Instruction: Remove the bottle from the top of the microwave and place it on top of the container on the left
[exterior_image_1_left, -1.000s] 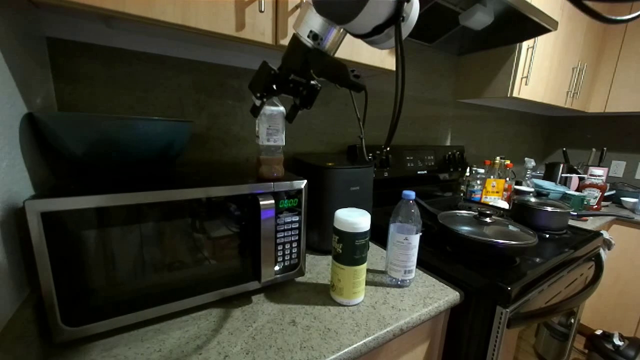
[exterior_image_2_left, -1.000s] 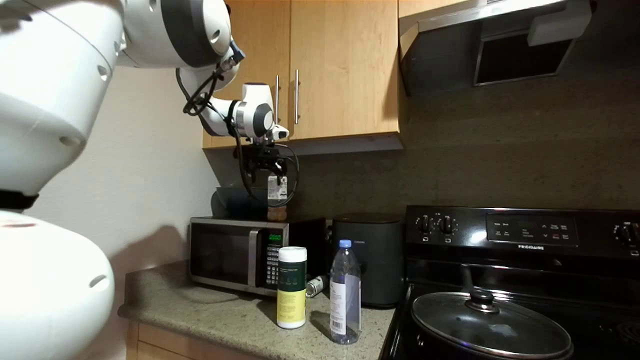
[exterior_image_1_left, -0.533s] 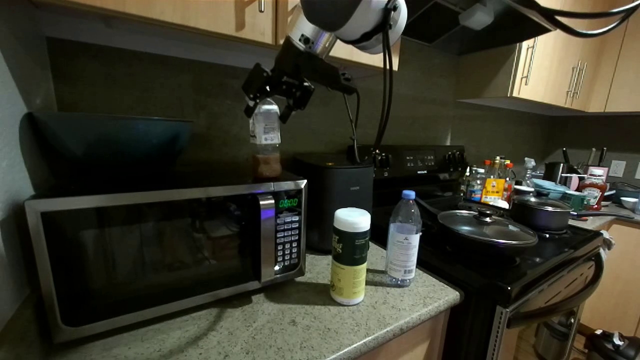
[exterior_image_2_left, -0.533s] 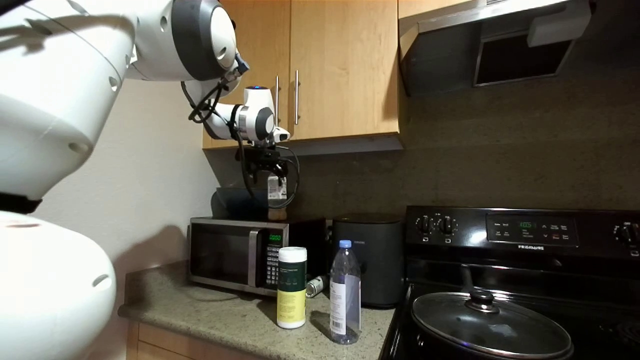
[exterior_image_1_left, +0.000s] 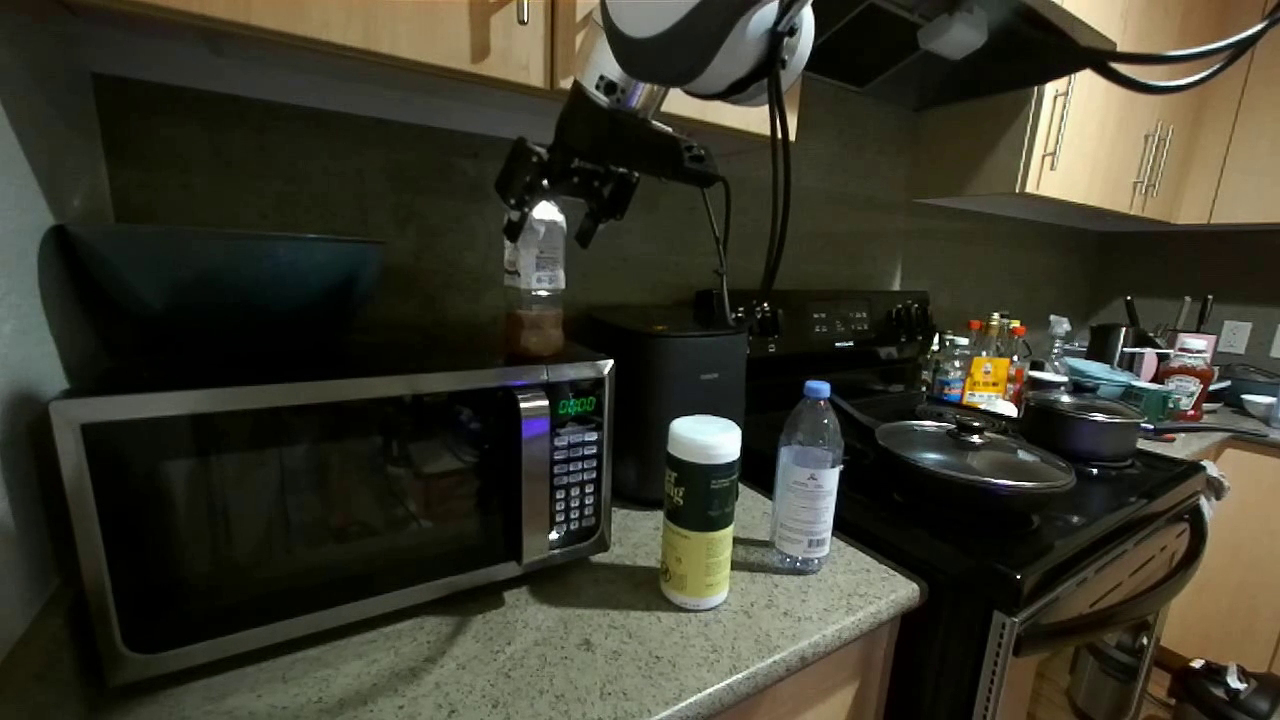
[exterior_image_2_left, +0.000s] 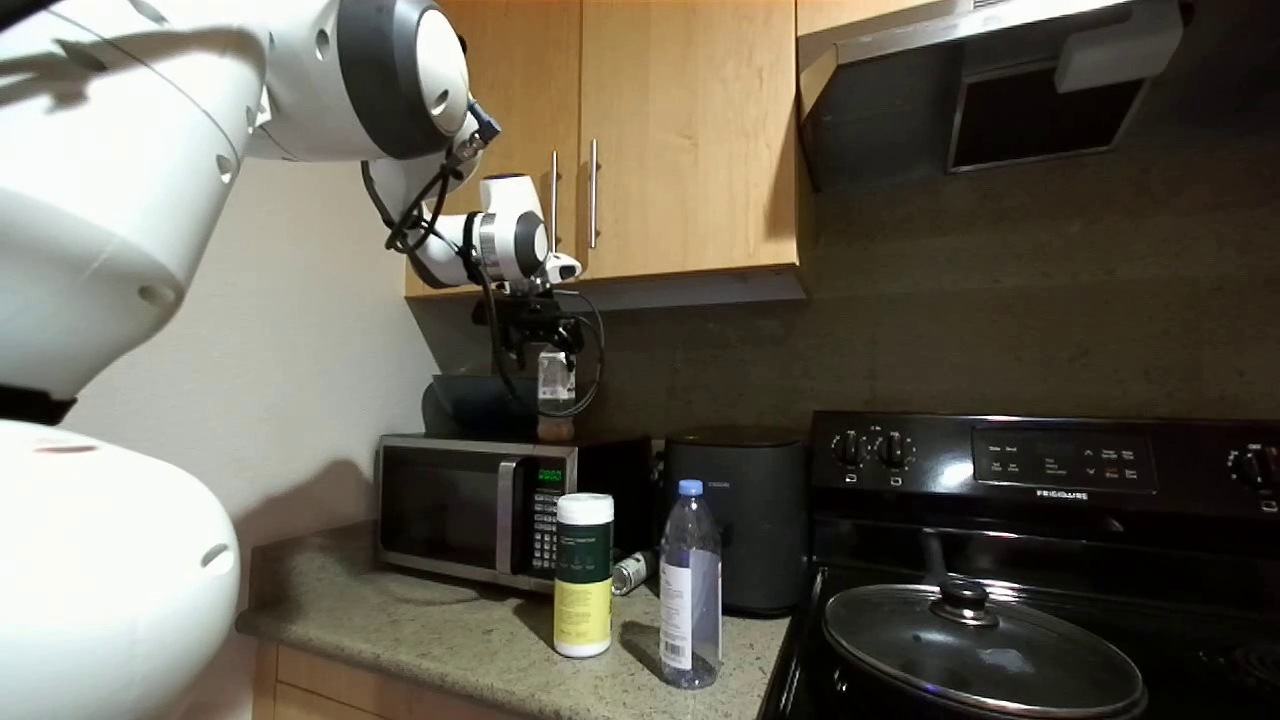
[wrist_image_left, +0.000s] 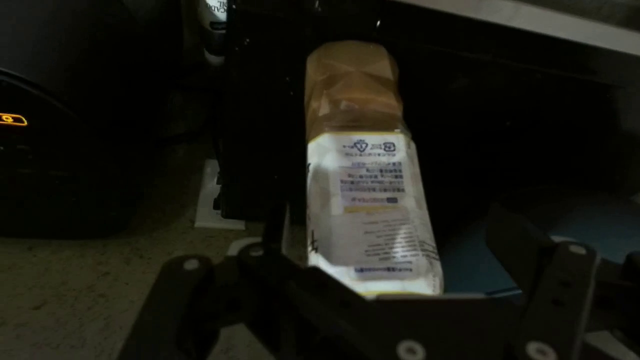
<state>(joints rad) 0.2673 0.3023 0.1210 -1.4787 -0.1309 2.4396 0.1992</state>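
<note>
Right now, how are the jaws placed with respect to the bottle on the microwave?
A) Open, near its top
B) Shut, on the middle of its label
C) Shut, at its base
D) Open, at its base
A: in an exterior view the jaws are spread near the top of the bottle, above the microwave, with a gap on one side.

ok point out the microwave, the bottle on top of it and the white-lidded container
Microwave (exterior_image_1_left: 330, 510): an exterior view, door glass.
Bottle (wrist_image_left: 365, 172): wrist view, label.
White-lidded container (exterior_image_1_left: 703, 510): an exterior view, dark green band.
</note>
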